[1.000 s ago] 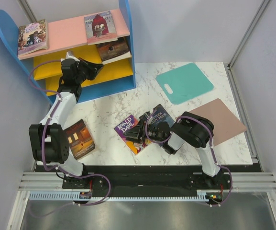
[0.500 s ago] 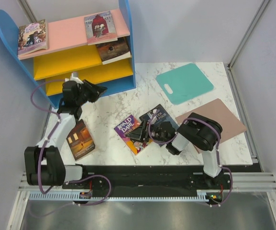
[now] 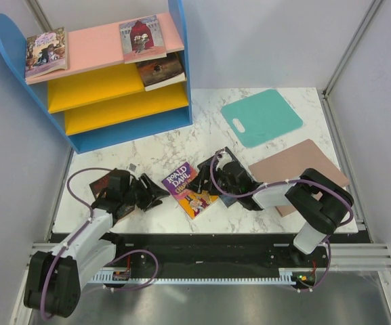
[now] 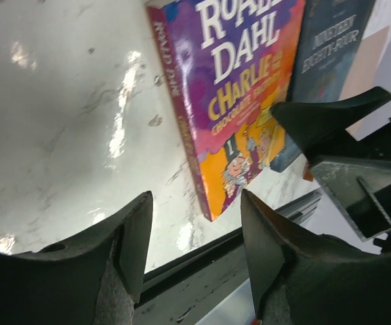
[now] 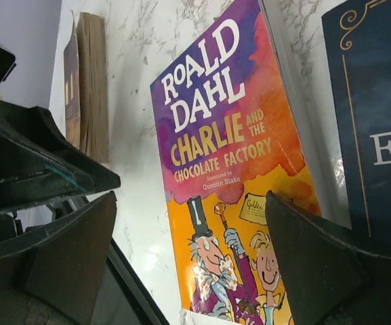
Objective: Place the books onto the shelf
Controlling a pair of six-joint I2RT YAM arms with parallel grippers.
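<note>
Your left gripper [image 4: 195, 203], fingers apart, faces the Roald Dahl book [image 4: 236, 88] on the marble table [image 4: 66, 122]; navy Nineteen Eighty-Four [image 4: 331, 47] lies just right of it.

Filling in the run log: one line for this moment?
left gripper: open, empty | right gripper: open, at Roald Dahl book | shelf: three books | table: three books

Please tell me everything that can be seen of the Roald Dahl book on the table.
The Roald Dahl book is a thin paperback, Charlie and the Chocolate Factory. Its glossy cover fades from purple to orange-yellow, with white and yellow lettering and two cartoon figures. It lies closed, face up and askew on the marble table near the front edge, close beside a navy book. The open right gripper hovers over it, the left gripper faces its spine; neither visibly touches it.
</note>
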